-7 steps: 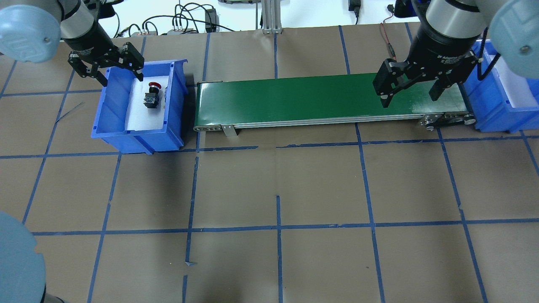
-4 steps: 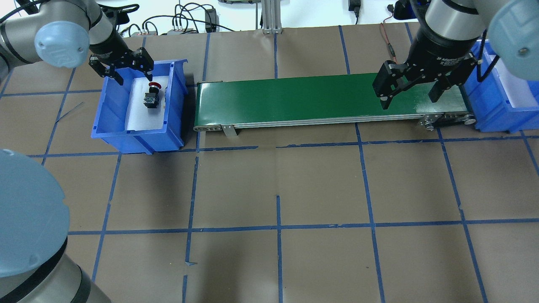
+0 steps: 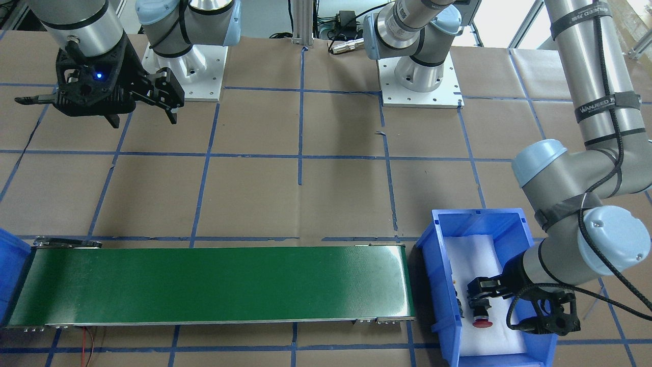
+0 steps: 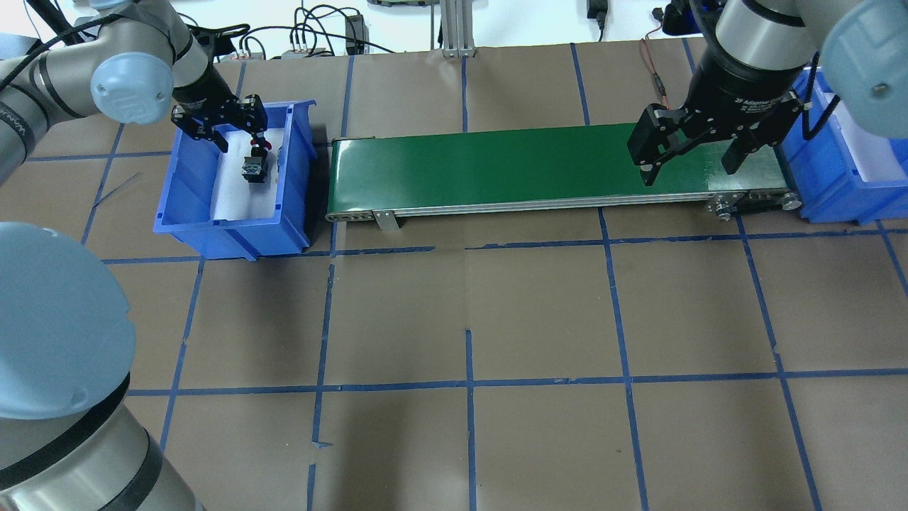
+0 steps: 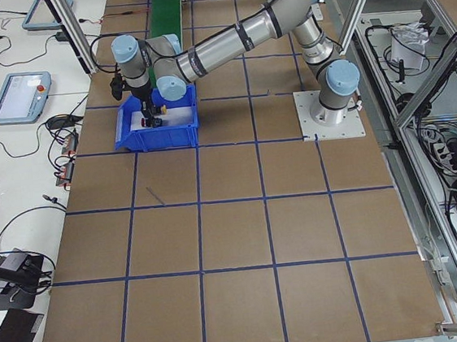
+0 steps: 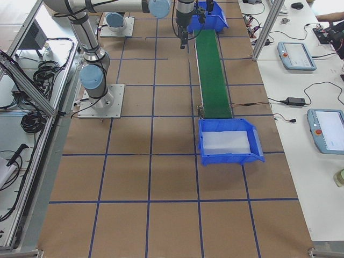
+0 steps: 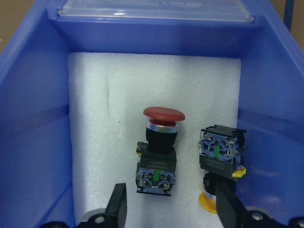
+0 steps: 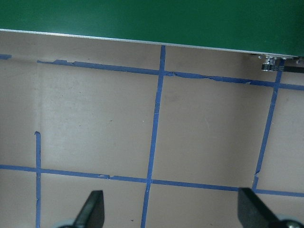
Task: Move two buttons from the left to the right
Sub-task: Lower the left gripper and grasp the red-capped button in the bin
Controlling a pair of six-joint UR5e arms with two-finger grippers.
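The red-capped button (image 7: 159, 147) lies on white foam in the left blue bin (image 4: 186, 174), cap toward the far wall. The yellow-capped button (image 7: 218, 159) lies beside it against the bin's wall, cap toward the camera. My left gripper (image 4: 239, 138) is open and still above the red button (image 4: 253, 169) without touching it. In the front-facing view the left gripper (image 3: 514, 308) sits beside the red button (image 3: 480, 317). My right gripper (image 4: 691, 160) is open and empty above the table beside the green conveyor (image 4: 496, 167).
The conveyor runs from the left bin to a second blue bin (image 4: 844, 174) at the far right. Brown paper with blue tape lines covers the table (image 4: 468, 319). Cables lie along the far edge (image 4: 319, 35).
My left gripper has moved right and down, from the bin's far-left corner to inside the bin over the red button. The right gripper has stayed nearly still.
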